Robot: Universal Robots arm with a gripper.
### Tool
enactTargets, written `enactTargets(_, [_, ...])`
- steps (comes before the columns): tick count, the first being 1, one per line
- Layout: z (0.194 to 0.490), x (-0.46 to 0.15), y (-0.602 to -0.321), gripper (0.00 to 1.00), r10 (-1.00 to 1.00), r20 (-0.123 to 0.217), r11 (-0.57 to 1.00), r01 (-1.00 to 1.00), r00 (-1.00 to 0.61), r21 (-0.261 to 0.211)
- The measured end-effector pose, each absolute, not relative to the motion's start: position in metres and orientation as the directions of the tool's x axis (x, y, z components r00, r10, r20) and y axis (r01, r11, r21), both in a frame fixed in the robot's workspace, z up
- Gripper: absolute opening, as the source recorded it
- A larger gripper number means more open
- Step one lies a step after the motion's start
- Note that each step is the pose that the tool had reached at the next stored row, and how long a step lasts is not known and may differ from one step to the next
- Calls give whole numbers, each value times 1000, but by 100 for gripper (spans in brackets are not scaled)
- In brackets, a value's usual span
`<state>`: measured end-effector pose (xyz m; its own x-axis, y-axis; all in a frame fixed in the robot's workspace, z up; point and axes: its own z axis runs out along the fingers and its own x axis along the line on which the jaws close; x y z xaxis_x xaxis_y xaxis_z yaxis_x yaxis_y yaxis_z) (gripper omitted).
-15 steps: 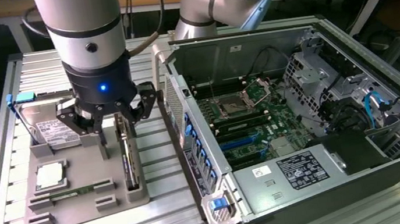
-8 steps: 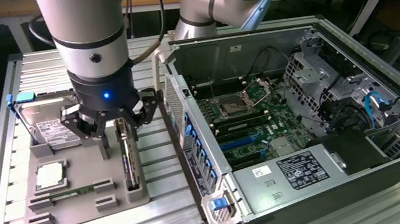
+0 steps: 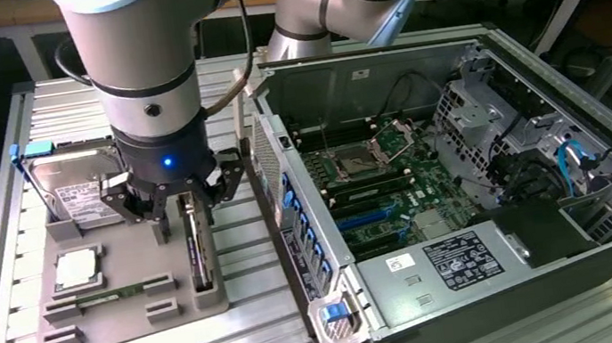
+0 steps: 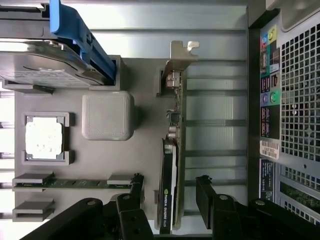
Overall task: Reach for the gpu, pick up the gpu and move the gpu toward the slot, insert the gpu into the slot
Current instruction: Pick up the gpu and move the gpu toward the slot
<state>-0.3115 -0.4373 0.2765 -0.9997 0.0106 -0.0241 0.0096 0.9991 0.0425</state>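
Note:
The gpu (image 4: pixel 172 150) stands on its edge in a holder of the grey fixture tray (image 3: pixel 136 326), its silvery bracket at the end far from my gripper. In the exterior view the gpu (image 3: pixel 200 254) sits just under the arm's wrist. My gripper (image 4: pixel 170 195) is open, with one black finger on each side of the card's near end and a small gap on both sides. From outside, the gripper (image 3: pixel 189 213) hangs low over the card. The slot (image 3: pixel 370 215) is a long narrow strip on the green motherboard inside the open computer case.
A hard drive (image 3: pixel 81 190) with a blue handle stands at the tray's back. A processor (image 3: pixel 78 268) and a green memory stick (image 3: pixel 108 296) lie in their holders. The case wall (image 3: pixel 288 219) rises close beside the tray on the exterior view's right.

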Motion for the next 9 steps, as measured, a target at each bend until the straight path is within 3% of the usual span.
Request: enactTargets(9, [260,-310,-438,54,27,-24,999,26,-999,43])
